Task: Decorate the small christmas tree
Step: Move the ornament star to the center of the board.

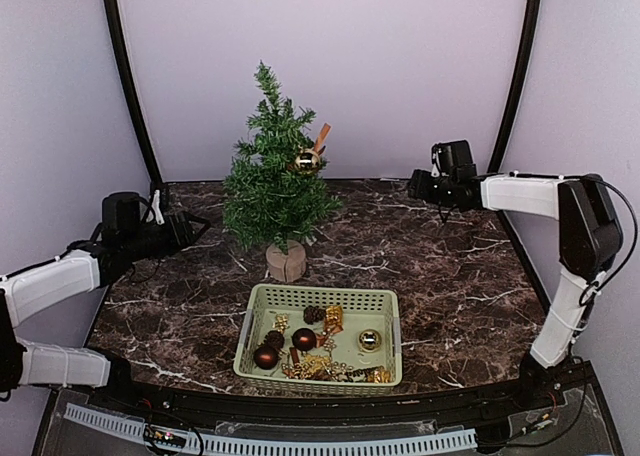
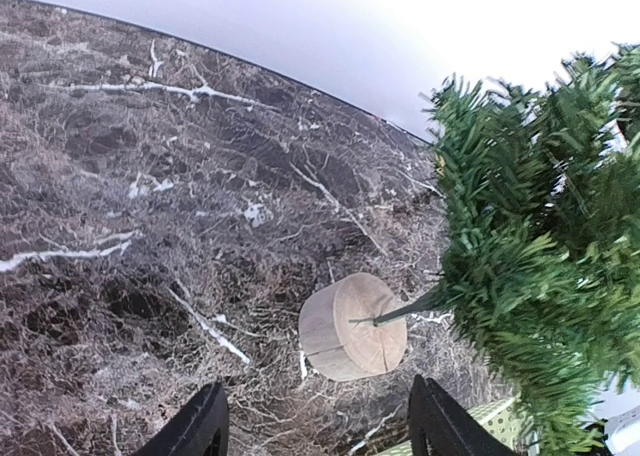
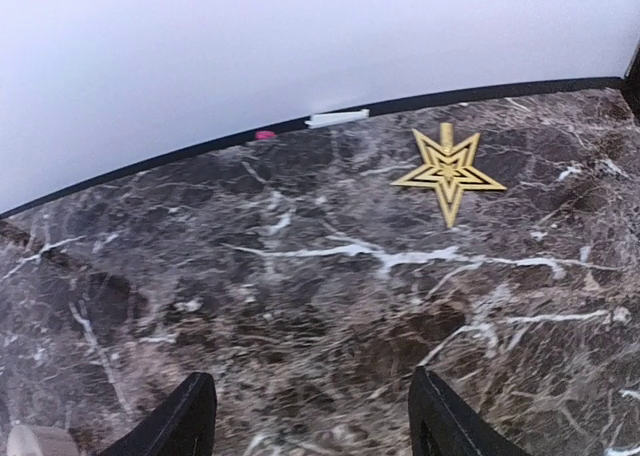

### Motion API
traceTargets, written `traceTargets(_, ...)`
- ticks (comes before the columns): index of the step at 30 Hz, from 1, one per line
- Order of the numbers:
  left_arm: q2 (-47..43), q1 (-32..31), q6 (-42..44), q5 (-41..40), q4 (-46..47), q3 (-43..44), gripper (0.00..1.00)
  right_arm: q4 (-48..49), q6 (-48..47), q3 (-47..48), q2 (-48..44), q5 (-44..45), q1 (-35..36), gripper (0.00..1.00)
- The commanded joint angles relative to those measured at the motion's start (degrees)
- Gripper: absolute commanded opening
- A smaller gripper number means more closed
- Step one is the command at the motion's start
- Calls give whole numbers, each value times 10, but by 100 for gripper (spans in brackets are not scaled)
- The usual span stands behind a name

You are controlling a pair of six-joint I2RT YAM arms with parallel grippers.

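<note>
The small christmas tree (image 1: 268, 181) stands upright at the table's back middle on its round wooden stump (image 1: 286, 262). A gold ball (image 1: 307, 162) with a brown ribbon hangs on its right side. My left gripper (image 1: 186, 226) hovers left of the tree, open and empty. In the left wrist view, its fingers (image 2: 196, 431) frame the stump (image 2: 355, 326) just ahead, under the green branches (image 2: 530, 236). To the right of the tree, my right gripper (image 1: 415, 186) is open and empty above the table. A flat gold star (image 3: 449, 169) lies on the marble beyond its fingers (image 3: 186, 421).
A pale green basket (image 1: 320, 293) sits in front of the tree near the table's front edge. It holds dark red balls (image 1: 266, 356), a gold ball (image 1: 370, 341), a pine cone (image 1: 314, 314) and gold trinkets (image 1: 333, 319). A white wall closes the back of the table.
</note>
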Motion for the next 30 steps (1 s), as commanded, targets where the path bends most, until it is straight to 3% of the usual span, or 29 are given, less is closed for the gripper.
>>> traceTargets(1, -21, 22, 50, 25, -88, 39, 64, -40, -38, 58, 64, -23, -49, 65)
traceTargets(7, -24, 51, 55, 27, -98, 45, 65, -43, -48, 144, 160, -75, -109, 60)
traceTargets(15, -9, 67, 62, 19, -100, 48, 65, -116, -130, 336, 314, -45, -126, 52)
traceTargets(21, 0, 77, 59, 20, -100, 45, 65, -155, -133, 470, 405, -82, -135, 37)
traceTargets(30, 12, 81, 55, 28, -100, 46, 65, -204, -73, 608, 501, -139, -139, 37)
